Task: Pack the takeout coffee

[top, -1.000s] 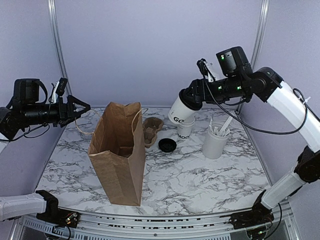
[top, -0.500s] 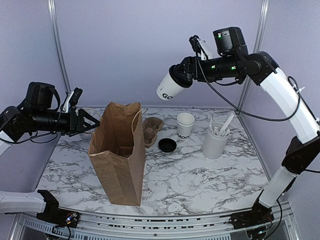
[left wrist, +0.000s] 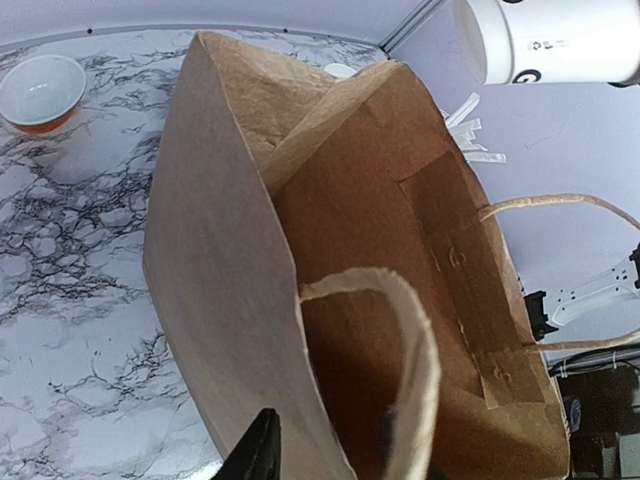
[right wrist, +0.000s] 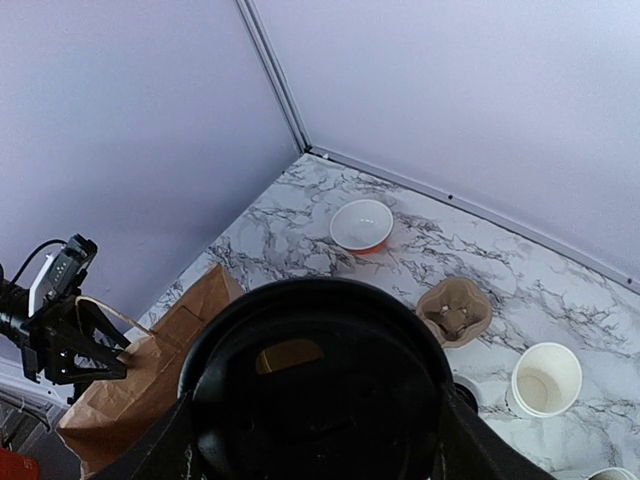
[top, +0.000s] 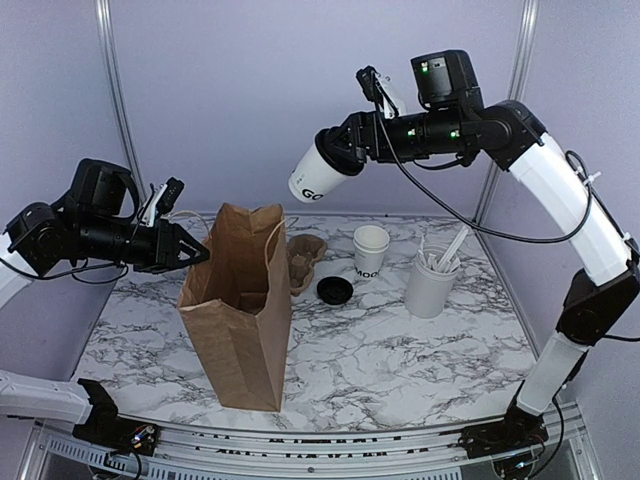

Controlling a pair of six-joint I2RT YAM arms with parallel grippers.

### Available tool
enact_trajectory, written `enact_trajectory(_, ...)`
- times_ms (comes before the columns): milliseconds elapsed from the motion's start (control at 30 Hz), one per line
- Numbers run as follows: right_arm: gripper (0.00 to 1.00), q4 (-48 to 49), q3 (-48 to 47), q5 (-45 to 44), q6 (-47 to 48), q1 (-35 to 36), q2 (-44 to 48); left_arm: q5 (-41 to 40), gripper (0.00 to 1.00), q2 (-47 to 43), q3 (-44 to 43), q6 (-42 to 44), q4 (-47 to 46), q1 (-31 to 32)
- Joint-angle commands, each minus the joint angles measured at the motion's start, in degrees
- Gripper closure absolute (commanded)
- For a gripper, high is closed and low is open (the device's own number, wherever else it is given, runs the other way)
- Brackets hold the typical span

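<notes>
Pale lilac walls are enclosing a white, grey-veined marble counter [top: 400, 360]. We are seeing a brown paper bag [top: 235, 310] standing upright and open-mouthed toward the counter's front left. The left gripper [top: 198, 256] is hovering level at the bag's left rim. In its wrist view the two fingers are straddling the bag's near wall and one paper handle at a narrow setting, and we cannot tell whether they are pinching the paper.

The right gripper [top: 341, 152] is clasping the takeout coffee [top: 312, 178] around its black-lidded end. The cup is hanging in the air almost on its side, base pointing left and slightly down. It is sitting higher than the bag's mouth and to the right of it, over the counter's back half.

Across the counter's middle and back a pulp cup carrier [top: 305, 260], a loose black lid [top: 334, 290], stacked white cups [top: 370, 252] and a white cylinder of utensils [top: 432, 282] are standing. A small orange bowl [right wrist: 362, 225] is resting near the back left corner.
</notes>
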State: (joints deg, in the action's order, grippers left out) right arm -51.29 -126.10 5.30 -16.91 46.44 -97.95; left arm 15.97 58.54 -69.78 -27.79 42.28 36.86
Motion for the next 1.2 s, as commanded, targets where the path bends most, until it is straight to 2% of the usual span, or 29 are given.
enact_trajectory(0,0.43,3.84,-2.83,0.15,1.28,1.23,0.66,-1.66,0.74,1.42,-2.85,0.16,1.22,1.44)
enact_trajectory(200,0.43,6.94,-2.74,0.24,2.41,4.89,0.8,-2.86,0.92,3.8,-5.56,-0.43,1.22,4.57)
enact_trajectory(333,0.43,7.54,-2.79,1.58,2.72,7.0,-0.3,-4.5,0.99,5.64,-7.6,-1.11,1.22,6.84)
enact_trajectory(833,0.43,0.47,3.48,4.68,3.83,10.7,-0.78,-11.0,1.0,10.16,-13.34,-5.32,1.14,12.55)
enact_trajectory(1033,0.43,-2.28,3.06,6.24,3.46,11.11,-1.25,-16.22,1.0,10.42,-13.07,-11.7,-0.94,13.98)
enact_trajectory(1167,0.43,-6.17,-2.21,6.78,3.62,11.96,-4.04,-20.02,1.0,7.43,-9.03,-17.53,-6.81,14.95)
